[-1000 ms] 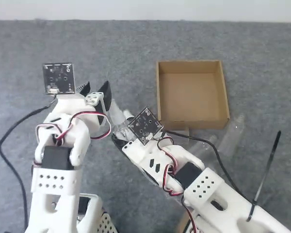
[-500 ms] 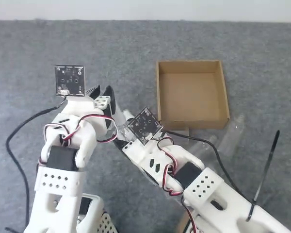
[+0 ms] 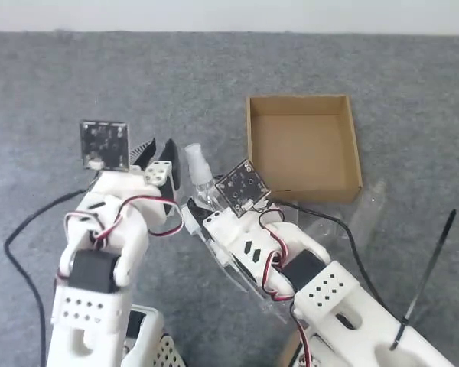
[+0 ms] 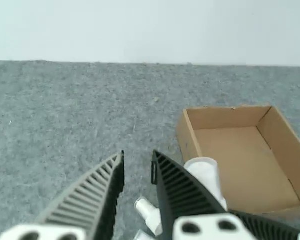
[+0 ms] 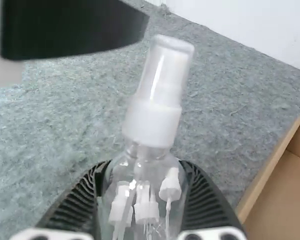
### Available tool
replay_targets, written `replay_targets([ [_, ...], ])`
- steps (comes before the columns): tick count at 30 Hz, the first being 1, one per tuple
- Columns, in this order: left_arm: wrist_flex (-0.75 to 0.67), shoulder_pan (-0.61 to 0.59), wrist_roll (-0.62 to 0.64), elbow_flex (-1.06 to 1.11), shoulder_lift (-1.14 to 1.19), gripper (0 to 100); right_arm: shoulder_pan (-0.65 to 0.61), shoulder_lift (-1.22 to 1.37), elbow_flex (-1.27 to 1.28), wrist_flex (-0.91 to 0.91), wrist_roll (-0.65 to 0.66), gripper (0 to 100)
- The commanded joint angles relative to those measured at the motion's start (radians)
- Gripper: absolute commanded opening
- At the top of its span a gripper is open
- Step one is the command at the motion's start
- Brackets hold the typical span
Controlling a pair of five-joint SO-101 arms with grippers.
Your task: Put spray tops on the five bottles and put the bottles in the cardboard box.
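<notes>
Jaws: right gripper [image 5: 142,176] clamped on the bottle [image 3: 203,189] body; left gripper [image 4: 138,157] apart, empty, just beside the spray top [image 5: 159,95].
Bottle location: upright in the grip, near the cardboard box [image 3: 250,149], outside it.
Handling: judged light, smooth, slippery; hold the body, not the top.
View difference: right wrist view shows the top seated on the neck; high view places the box.

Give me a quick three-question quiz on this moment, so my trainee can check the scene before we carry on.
1. True or false: the cardboard box is empty.
2. The right gripper is shut on: A) nothing, B) a clear bottle with its spray top on, C) a loose spray top.
3. Fill in: the left gripper, beside the bottle, is ____.
Key: 1 true; 2 B; 3 open.
</notes>
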Motion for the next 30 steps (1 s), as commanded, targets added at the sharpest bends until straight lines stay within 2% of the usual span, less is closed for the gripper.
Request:
replay_targets([
  [1, -0.005, 0.003, -0.005, 0.005, -0.068, 8, 0.012, -0.036, -0.012, -0.024, -0.014, 0.6],
  [4, -0.012, 0.005, -0.002, 0.007, -0.078, 8, 0.01, -0.035, -0.012, -0.024, -0.009, 0.6],
  [12, -0.187, 0.008, 0.002, 0.039, -0.074, 8, 0.01, -0.033, -0.011, -0.024, -0.009, 0.6],
  [15, -0.187, 0.02, -0.002, 0.041, -0.074, 8, 0.01, -0.033, -0.011, -0.024, -0.011, 0.6],
  [22, -0.184, 0.133, -0.044, 0.096, -0.074, 8, 0.01, -0.035, -0.011, -0.021, -0.012, 0.6],
  [30, -0.103, 0.14, -0.057, 0.061, -0.086, 8, 0.016, -0.035, -0.011, -0.021, -0.012, 0.6],
])
